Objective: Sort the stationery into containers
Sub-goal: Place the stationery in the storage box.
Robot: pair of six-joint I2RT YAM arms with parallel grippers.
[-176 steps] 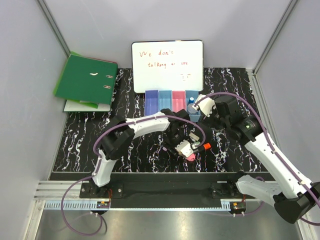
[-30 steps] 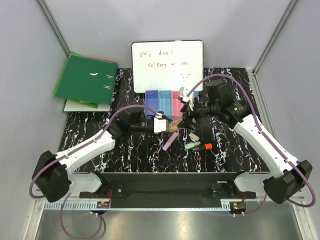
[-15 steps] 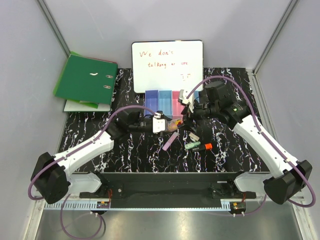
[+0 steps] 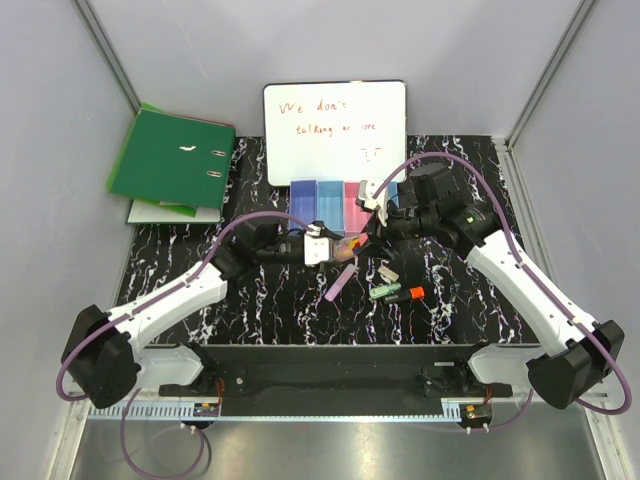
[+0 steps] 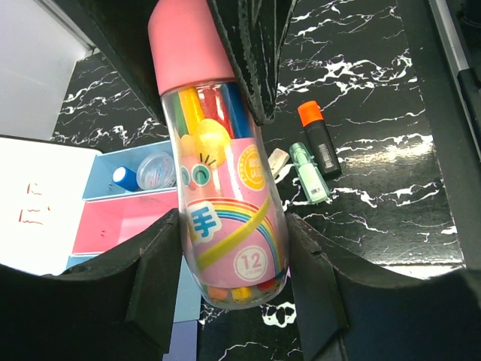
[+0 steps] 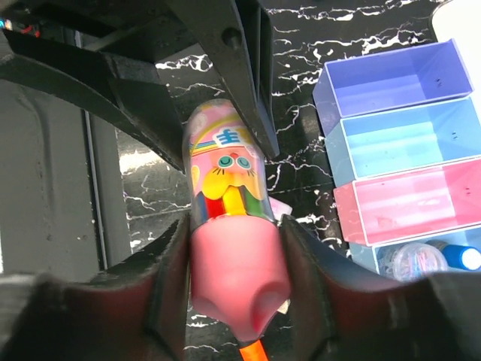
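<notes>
Gripping now: tube of coloured pens (image 5: 225, 203), clear with a pink cap (image 6: 237, 271), held between both arms above the desk (image 4: 160, 250), just near of the row of bins (image 4: 303, 192).
Left jaws: clamped on the clear body of the tube, standing partly apart around it.
Right jaws: pressed to both sides of the pink cap, apparently gripping it.
Step in hand: likely a handover of the tube, or a pull on the cap; cannot tell which.
Next move: for a handover, calls for one pair of jaws to let go before the other carries the tube to a bin; tube looks long against the bins, so probably a tilted or upright entry.
Already sorted: blue-capped bottle (image 5: 124, 179) and round blue piece (image 5: 155, 170) lying in the rightmost light-blue bin (image 5: 105, 167).
Other bins: nothing seen in the purple-blue bin (image 6: 391, 79), the second light-blue bin (image 6: 406, 139) or the pink bin (image 6: 406, 203).
Left on the desk: lilac marker (image 4: 340, 282), green highlighter (image 5: 310, 174) and orange highlighter (image 5: 317, 135), all near of the bins.
In the way: both arms crowding the near side of the bins; whiteboard (image 4: 335, 130) just far of them; green binder (image 4: 172, 160) far left, well apart.
</notes>
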